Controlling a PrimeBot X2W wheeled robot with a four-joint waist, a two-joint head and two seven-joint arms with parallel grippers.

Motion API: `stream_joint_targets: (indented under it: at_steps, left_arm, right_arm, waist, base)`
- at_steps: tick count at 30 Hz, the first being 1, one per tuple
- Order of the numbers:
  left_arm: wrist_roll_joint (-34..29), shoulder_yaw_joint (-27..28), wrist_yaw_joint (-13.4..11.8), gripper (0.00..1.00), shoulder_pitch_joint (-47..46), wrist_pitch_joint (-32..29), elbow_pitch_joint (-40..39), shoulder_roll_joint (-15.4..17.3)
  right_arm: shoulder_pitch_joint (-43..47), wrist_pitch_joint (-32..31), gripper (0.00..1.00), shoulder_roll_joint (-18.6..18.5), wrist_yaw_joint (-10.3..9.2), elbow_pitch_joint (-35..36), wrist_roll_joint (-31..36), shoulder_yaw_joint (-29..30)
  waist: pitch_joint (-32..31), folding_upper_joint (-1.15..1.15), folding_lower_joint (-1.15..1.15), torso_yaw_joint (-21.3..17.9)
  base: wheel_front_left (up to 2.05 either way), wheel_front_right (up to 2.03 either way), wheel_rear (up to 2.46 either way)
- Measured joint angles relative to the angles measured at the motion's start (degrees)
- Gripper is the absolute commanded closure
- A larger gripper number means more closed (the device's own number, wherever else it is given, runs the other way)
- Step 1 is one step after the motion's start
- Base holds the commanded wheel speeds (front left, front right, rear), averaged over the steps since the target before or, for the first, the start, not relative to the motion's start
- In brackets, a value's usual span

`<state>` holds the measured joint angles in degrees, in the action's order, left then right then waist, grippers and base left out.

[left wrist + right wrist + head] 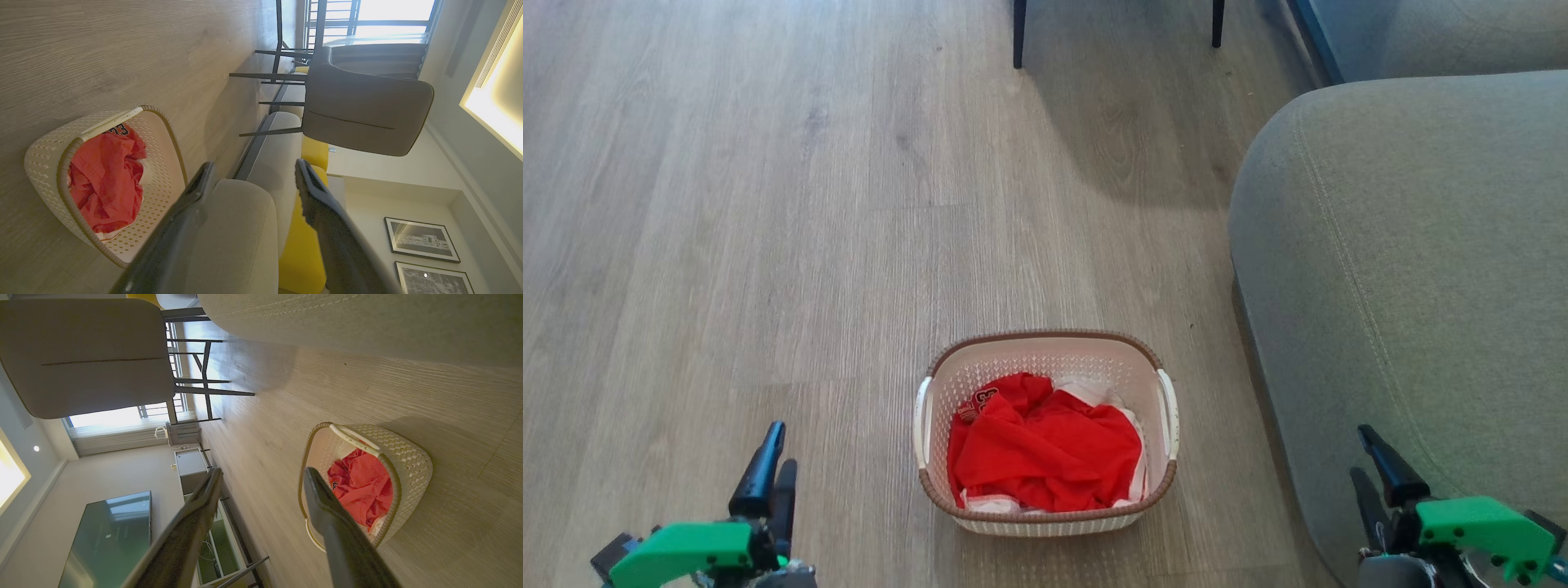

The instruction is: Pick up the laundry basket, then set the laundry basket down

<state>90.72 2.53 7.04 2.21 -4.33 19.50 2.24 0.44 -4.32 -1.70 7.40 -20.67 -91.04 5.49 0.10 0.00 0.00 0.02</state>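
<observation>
Resting on the wood-look floor (727, 204): one laundry basket (1045, 336), at six o'clock from the head camera, near a grey sofa (1405, 245) at three o'clock.

Writing: dark "23" on the red garment (1045, 449) inside, legible from the left wrist.

Body: white perforated plastic, rounded-rectangular, with a brown woven-look rim. White handles (1168, 412) sit at nine and three o'clock.

Contents: the crumpled red garment over a white cloth (1094, 394).

Left gripper (780, 447) at seven o'clock, right gripper (1361, 452) at five o'clock. Each has its fingers spread, pinching nothing, well apart from the basket.

Left wrist view adds a grey chair (363, 110), yellow cushions (302, 245) and two framed pictures (421, 239).

Right wrist view adds a dark television (106, 539) at seven o'clock.
</observation>
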Motion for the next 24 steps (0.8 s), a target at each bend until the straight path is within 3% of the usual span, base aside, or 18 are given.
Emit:
stream_joint_targets:
  at_steps: [9,24]
  left_arm:
    - [-3.3,-0.4,-0.1,0.00,0.0,1.5,-1.1,0.0]
    - [-15.3,-2.3,-2.1,0.00,0.0,3.7,-4.7,0.0]
  right_arm:
    - [0.0,1.4,0.00,0.0,0.01,0.8,4.3,-0.5]
    - [0.0,3.5,0.00,0.0,0.01,3.3,15.4,-2.0]
  waist:
    - [-0.1,0.00,0.00,0.0]
    - [-0.3,0.00,0.00,0.1]
  base:
    - [0.00,0.00,0.00]
    - [0.00,0.00,0.00]
